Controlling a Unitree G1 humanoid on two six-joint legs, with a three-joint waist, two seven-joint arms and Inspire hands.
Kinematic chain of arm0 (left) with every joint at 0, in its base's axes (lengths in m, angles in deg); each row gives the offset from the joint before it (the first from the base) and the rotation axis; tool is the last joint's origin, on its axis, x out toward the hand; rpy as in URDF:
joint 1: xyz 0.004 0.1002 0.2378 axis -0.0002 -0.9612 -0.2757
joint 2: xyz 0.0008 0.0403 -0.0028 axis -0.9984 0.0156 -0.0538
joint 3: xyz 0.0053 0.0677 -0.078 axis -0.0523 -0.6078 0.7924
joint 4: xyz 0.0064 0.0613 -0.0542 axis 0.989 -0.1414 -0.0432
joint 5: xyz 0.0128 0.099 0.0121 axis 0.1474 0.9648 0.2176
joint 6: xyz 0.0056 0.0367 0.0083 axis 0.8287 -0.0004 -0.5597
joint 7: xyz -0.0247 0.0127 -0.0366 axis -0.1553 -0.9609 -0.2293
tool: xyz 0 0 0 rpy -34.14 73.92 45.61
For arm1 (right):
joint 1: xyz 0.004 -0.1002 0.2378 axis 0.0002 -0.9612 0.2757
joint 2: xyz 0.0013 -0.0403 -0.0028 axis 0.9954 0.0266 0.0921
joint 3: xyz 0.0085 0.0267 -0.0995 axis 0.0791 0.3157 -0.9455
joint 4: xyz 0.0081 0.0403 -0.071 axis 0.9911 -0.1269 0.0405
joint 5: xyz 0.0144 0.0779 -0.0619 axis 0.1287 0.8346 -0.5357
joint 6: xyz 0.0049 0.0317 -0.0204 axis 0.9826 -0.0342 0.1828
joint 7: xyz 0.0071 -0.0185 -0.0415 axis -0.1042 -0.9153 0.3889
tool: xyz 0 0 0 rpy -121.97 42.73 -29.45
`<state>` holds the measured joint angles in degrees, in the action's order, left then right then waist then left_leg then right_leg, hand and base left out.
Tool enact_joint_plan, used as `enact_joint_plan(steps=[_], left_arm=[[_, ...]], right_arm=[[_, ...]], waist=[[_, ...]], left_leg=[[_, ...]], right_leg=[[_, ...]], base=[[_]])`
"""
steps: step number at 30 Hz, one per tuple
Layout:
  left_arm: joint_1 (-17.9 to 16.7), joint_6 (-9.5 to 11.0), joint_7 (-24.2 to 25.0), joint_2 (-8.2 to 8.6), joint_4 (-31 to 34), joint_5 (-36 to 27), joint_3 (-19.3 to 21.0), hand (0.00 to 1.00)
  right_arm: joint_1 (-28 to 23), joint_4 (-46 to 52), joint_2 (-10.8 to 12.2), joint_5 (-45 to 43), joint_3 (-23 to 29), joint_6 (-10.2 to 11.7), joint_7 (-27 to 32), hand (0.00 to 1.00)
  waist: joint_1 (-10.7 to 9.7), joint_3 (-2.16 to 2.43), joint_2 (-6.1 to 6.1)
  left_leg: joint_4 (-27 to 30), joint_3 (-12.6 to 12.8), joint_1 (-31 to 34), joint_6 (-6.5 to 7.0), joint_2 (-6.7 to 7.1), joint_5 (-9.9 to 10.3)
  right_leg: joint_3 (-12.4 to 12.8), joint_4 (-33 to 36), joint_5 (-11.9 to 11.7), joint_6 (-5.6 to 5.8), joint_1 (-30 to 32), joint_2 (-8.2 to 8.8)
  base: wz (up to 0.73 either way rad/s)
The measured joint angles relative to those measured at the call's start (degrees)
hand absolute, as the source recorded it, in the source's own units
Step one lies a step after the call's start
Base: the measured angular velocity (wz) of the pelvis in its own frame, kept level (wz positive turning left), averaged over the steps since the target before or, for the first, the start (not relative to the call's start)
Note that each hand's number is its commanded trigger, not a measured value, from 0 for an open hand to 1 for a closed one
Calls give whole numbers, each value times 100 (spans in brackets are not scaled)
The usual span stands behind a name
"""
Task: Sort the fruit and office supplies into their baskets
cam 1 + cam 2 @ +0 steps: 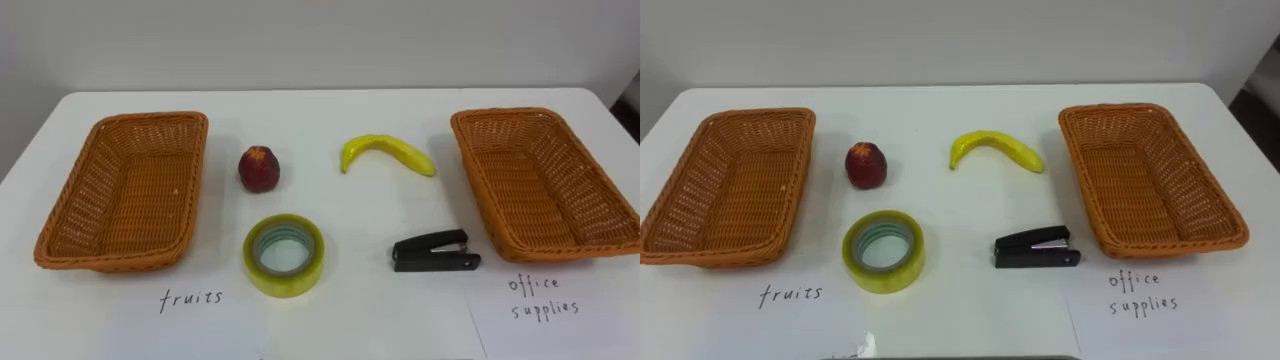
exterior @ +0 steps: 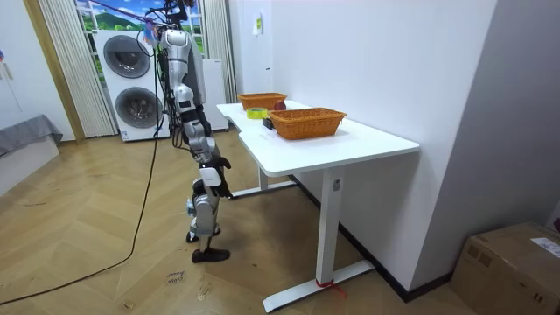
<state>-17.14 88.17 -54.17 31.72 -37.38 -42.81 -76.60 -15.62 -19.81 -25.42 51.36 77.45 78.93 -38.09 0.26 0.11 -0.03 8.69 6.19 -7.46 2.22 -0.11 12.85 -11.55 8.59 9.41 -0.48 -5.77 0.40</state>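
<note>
The white desk (image 1: pixel 320 110) stands long side against the wall, and the robot stands at its other long side, with washers (image 2: pixel 131 83) behind it. Wood floor (image 2: pixel 105 236) lies open around the robot and under the desk. Its right hand (image 2: pixel 216 163) hangs low beside its body, below the desktop. It is too small from here to tell whether it is open or closed.

Two brown wicker baskets sit near the desk's ends, well apart, each angled a little outward. The fruit basket (image 1: pixel 120 190) is on the robot's left, close to that edge, and a handwritten label (image 1: pixel 191 298) lies in front of it. The office basket (image 1: pixel 540 180) is on the right, its outer rim near the desk's right edge, with its own label (image 1: pixel 543 297) in front. Both are bare inside.

All four items lie between the baskets, none touching. A yellowish roll of tape (image 1: pixel 285 282) lies flat at front left. A yellow banana (image 1: pixel 388 152) curves at back right. A black stapler (image 1: pixel 435 252) sits at front right, just beside the office basket. A small red fruit (image 1: pixel 259 168) sits upright at back left, near the fruit basket.
</note>
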Motion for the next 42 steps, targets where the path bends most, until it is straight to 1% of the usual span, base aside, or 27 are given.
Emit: enact_joint_plan(steps=[7,11,13,15,20,22,24,26,28,30,32,34,37,38,39,40,42], left_arm=[[8,0,-77,-1,5,31,8,0],[10,-2,-76,-2,11,176,10,0],[-17,-5,-76,-2,11,203,10,0],[-33,-39,-67,-1,11,199,7,0],[-66,-83,-64,-3,10,202,23,0],[-64,-118,-65,-3,11,203,37,0],[-61,-157,-65,-13,12,202,52,0],[-67,-160,-65,-19,16,202,104,0],[-64,-163,-61,-19,22,207,226,0],[-93,-167,-44,-28,23,211,452,0],[-127,-169,-24,-27,22,226,645,0],[-170,-196,-24,-36,37,231,784,0],[-181,-255,-58,-37,49,227,902,0],[-182,-271,-69,-50,46,225,908,0],[-182,-275,-69,-70,40,222,915,0],[-194,-276,-69,-82,40,222,923,0],[-220,-277,-69,-169,86,222,931,0]], right_arm=[[2,-7,-1,-41,-15,0,-10,0],[2,-56,-1,-43,-45,-10,-13,0],[6,-70,-1,-39,-42,-48,-8,0],[-3,-67,-1,7,3,-131,18,0],[-13,-60,6,66,36,-174,110,0],[-17,-60,6,71,84,-202,150,0],[-34,-62,6,85,242,-262,202,0],[-60,-55,2,87,300,-295,244,0],[-64,-59,1,96,492,-365,266,0],[-129,-58,-4,359,767,-368,290,0],[-210,-53,-7,592,1021,-365,328,0],[-302,-52,-8,937,1297,-376,457,0],[-387,-48,-8,1206,1590,-400,598,0],[-390,16,-9,1301,1743,-440,712,0],[-405,70,-11,1411,1964,-455,832,0],[-422,136,-13,1464,2074,-463,916,0],[-521,676,-73,1781,2413,-496,1344,0]], waist=[[21,-7,-13],[13,-12,-26],[15,-12,-28],[4,-12,-31],[-6,-11,-65],[-11,-11,-83],[-18,-11,-93],[-19,-10,-94],[-48,-10,-101],[-115,-3,-123],[-155,-6,-143],[-171,-7,-181],[-265,-7,-236],[-316,-6,-259],[-341,-6,-274],[-347,-6,-283],[-402,-8,-299]], left_leg=[[-2,-2,-8,0,0,0],[-3,-5,-4,0,0,1],[-3,-6,-5,0,1,1],[-1,-3,-22,0,2,1],[-2,9,-31,0,1,1],[-1,9,-22,1,2,2],[-1,7,-20,4,1,5],[-2,7,-21,6,1,6],[-5,7,-16,5,2,6],[-6,4,-34,5,1,6],[-29,23,-82,4,-3,6],[-56,94,-115,-2,-15,9],[-84,108,-116,-4,-17,10],[-96,118,-118,-4,-18,10],[-96,141,-124,-4,-22,11],[-94,154,-127,-4,-22,11],[-95,162,-130,-2,-16,12]], right_leg=[[-2,-8,0,1,-5,1],[-3,-11,0,1,-15,2],[0,-11,0,1,-21,3],[3,-10,1,1,-22,3],[19,-7,1,2,-15,3],[17,-5,2,3,-7,5],[17,-4,3,4,-8,8],[20,0,3,5,-7,15],[33,5,12,5,-1,6],[63,4,21,4,-21,-5],[115,10,22,1,-36,-20],[212,11,31,-9,-32,-42],[222,10,31,-9,-30,-44],[230,17,31,-10,-28,-45],[260,20,29,-11,-20,-51],[277,24,29,-11,-16,-53],[294,31,28,-10,-11,-50]], base=[[0],[0],[0],[0],[0],[0],[0],[0],[0],[0],[-6],[-16],[-3],[-6],[-9],[-10],[-3]])
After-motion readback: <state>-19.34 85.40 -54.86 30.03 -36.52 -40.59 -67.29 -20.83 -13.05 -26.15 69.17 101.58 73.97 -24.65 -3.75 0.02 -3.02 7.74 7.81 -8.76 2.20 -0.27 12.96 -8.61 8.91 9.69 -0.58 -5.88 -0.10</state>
